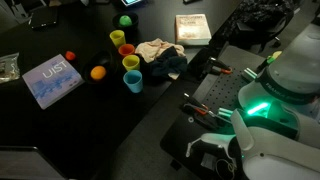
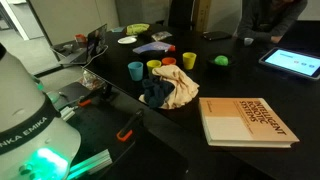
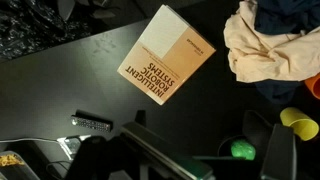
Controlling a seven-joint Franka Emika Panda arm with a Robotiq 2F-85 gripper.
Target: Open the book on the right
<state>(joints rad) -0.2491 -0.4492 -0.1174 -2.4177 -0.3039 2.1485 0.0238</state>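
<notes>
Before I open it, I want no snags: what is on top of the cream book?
Nothing lies on the book; its closed cover is bare. Flat on the table, its pages and underside are hidden.

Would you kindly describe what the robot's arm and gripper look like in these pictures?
The arm has rounded, glossy white housings. A dark band carries pale capitals ending in "EMIKA", and a green light glows low on it. The gripper looks black.

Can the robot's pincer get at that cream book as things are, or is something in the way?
Probably yes. The book lies closed and flat on the dark table with nothing on its cover. The crumpled cloth sits beside it, not over it, so the way from above looks free.
</notes>
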